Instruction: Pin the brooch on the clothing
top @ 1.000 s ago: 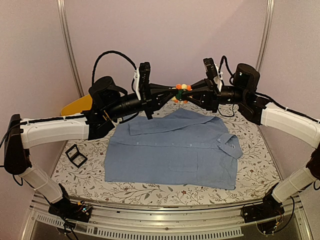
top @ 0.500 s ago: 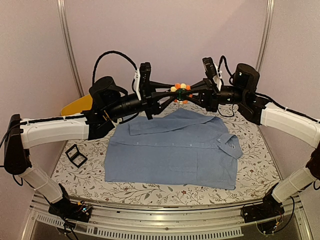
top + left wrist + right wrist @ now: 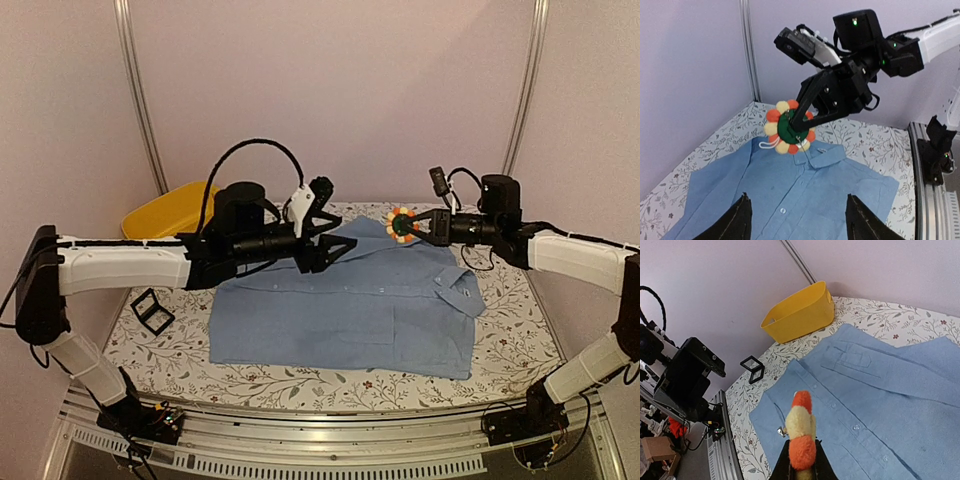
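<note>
Above the shirt collar, brooch held mid-air.
Right fingers clamped on the orange-yellow flower brooch; left fingers spread apart, empty, facing it from nearby. Blue shirt lies flat on the floral surface.

A yellow plastic basin sits at the far-left corner of the flower-patterned worktop — a small black square box lies nearer, well apart.
</note>
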`<state>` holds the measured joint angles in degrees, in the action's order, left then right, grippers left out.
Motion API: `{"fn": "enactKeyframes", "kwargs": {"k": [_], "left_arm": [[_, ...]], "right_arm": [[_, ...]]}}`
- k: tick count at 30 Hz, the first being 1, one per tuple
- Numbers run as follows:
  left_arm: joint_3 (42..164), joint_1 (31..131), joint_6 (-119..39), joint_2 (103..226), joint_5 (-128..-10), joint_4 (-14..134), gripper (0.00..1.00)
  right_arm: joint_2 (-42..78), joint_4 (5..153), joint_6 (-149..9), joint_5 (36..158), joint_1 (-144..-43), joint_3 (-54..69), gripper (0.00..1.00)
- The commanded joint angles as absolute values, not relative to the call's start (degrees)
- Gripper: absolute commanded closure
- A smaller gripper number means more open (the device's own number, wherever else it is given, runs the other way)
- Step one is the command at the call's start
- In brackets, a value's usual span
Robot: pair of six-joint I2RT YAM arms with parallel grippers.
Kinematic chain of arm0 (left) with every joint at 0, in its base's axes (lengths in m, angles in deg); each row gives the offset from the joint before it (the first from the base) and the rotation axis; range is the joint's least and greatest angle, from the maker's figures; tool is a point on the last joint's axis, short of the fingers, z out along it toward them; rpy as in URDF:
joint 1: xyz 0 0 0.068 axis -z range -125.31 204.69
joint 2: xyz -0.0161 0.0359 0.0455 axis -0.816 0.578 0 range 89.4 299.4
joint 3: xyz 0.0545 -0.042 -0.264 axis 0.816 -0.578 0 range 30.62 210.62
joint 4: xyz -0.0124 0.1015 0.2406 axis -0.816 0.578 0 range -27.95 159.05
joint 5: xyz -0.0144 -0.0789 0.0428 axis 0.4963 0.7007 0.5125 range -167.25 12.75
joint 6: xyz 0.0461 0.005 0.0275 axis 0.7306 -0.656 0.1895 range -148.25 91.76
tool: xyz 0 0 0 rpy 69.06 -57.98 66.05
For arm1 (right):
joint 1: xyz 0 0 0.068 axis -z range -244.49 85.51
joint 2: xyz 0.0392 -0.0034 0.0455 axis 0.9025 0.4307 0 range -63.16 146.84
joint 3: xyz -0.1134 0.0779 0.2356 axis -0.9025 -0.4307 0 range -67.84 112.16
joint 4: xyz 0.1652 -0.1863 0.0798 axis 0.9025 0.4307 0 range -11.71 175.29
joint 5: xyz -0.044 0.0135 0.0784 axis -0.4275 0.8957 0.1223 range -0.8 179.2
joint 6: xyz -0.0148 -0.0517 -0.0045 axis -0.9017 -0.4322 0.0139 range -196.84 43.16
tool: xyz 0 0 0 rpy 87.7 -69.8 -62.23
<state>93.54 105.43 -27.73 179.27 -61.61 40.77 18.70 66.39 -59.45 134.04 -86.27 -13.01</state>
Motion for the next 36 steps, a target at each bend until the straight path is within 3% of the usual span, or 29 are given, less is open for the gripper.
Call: {"fn": "enactKeyframes", "kwargs": {"k": [1,8,16,19,23,36], "left_arm": [[89.6,107.8,-17.1,185.8,-61.6,49.0,0.38],[98.9,110.7,-5.0,203.1,-58.9,56.3,0.41],[107.9,110.0,-2.9,212.4,-51.4,54.0,0.49],[112.7,110.1,-3.7,216.2,-51.1,56.4,0.47],[127.3,112.8,-4.0,224.9,-54.0,71.0,0.44],[140.0,115.7,-10.4,233.3,-59.6,72.9,0.40]], "right_arm": [[15.9,68.9,-54.7,130.8,-82.8,-20.2,1.00],[15.8,65.6,-52.6,129.2,-80.9,-29.8,1.00],[17.8,62.1,-47.9,129.9,-77.9,-35.3,1.00],[18.9,62.2,-47.5,131.1,-76.4,-35.3,1.00],[20.2,62.7,-47.3,135.3,-72.7,-35.1,1.00],[23.6,69.5,-54.4,136.7,-68.6,-32.4,1.00]]}}
